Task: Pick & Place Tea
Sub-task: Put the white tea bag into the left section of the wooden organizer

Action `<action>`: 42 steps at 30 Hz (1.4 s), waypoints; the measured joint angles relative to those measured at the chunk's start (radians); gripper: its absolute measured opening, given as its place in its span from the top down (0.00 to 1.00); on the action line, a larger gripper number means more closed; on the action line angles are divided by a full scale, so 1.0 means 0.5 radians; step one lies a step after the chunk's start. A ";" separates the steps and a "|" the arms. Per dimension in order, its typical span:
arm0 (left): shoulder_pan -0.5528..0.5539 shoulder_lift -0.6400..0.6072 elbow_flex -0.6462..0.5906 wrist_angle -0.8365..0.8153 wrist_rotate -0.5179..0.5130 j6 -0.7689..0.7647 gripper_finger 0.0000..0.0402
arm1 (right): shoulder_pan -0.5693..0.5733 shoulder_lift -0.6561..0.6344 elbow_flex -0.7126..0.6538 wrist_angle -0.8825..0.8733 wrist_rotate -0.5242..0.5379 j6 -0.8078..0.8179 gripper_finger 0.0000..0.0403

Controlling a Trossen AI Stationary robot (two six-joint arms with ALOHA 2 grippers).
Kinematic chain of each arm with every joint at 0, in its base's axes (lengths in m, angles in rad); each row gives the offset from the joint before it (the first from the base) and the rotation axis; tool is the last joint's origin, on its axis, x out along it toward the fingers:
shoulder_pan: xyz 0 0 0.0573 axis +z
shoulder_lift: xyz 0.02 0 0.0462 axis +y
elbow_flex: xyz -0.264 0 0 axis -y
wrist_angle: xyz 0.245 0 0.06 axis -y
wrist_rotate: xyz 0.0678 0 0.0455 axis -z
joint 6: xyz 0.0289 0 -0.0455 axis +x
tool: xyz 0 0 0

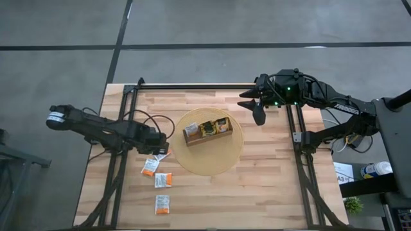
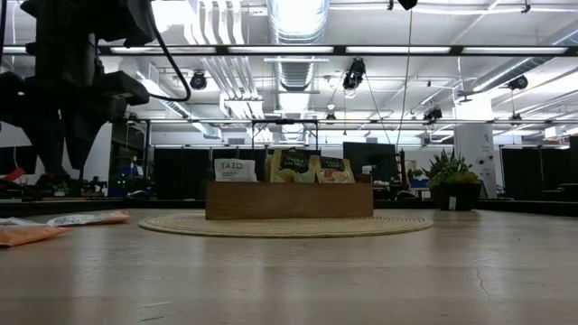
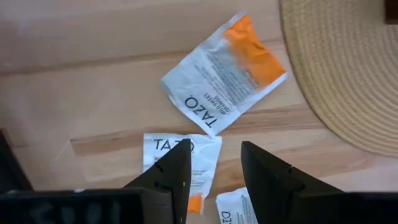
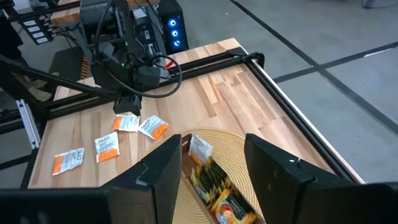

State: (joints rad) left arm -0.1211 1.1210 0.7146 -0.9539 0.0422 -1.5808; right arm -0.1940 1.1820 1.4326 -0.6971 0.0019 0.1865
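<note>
Sachets (image 1: 163,179) are lying loose on the table (image 1: 257,192), white with orange, just beside the round mat (image 1: 232,156); more are standing in the tray (image 1: 207,136) on that mat. Left gripper (image 3: 214,163) is hovering over the sachets nearest the mat, fingers parted and holding nothing. Right gripper (image 1: 253,102) is waiting open and empty near the table's far edge, beyond the mat.

Two dark arms (image 1: 109,130), looping black cables, green lights on right wrist (image 1: 290,90)
</note>
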 joint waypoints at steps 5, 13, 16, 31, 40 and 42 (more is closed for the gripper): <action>-0.001 0.000 -0.007 -0.001 0.000 -0.115 0.67 | 0.000 0.000 0.000 0.000 0.000 -0.013 0.58; -0.001 0.001 -0.102 0.034 0.009 -0.295 0.67 | -0.001 0.000 -0.001 -0.001 0.000 -0.020 0.58; -0.001 0.001 -0.168 0.100 0.049 -0.387 0.67 | 0.000 0.000 -0.001 -0.001 0.000 -0.021 0.58; -0.001 0.001 -0.445 0.650 0.053 -0.675 0.67 | -0.001 0.000 -0.001 -0.001 0.000 -0.020 0.58; -0.001 0.001 -0.351 0.394 0.054 -0.592 0.67 | -0.001 0.000 -0.001 0.000 0.000 -0.021 0.58; -0.001 0.001 -0.347 0.336 0.044 -0.561 0.67 | -0.001 0.000 -0.001 0.001 0.000 -0.021 0.58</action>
State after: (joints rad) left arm -0.1219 1.1213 0.5411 -0.7859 0.0642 -1.8611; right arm -0.1944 1.1820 1.4322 -0.6968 0.0021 0.1761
